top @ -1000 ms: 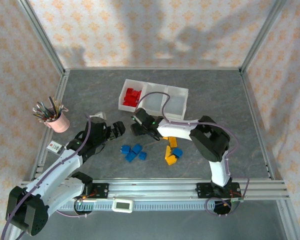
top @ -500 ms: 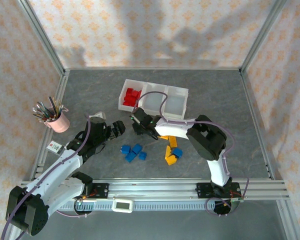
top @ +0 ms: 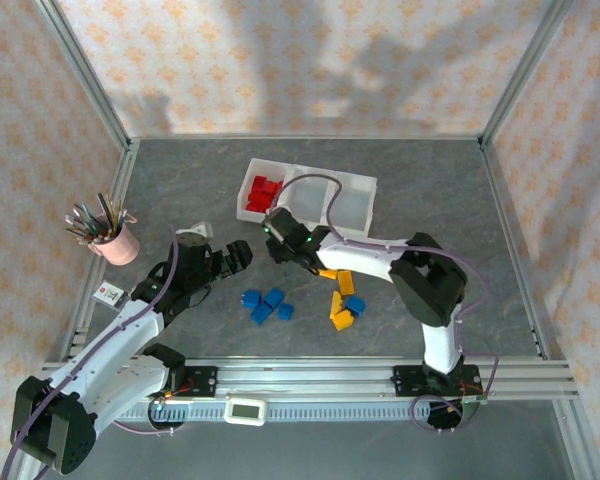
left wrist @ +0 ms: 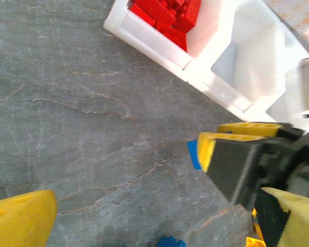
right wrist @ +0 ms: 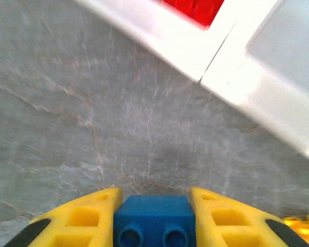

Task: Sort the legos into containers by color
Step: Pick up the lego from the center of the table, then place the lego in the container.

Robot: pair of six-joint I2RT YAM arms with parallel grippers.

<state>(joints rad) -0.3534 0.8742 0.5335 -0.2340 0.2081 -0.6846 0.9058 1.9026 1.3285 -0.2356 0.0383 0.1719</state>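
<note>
Holding: right gripper clamped on blue lego, just short of containers.
Target direction: empty middle bin lies ahead-right of it; red legos fill the one straight ahead.
Left gripper: spread wide, empty, farther off.

Robotics laboratory test cell. A grey stone-patterned counter is enclosed by aluminium profile posts and floral-papered panels. The left arm and right arm are bolted to a profile rail at the near edge. Toy legos, white containers and a pink cup of pens are laid out.
</note>
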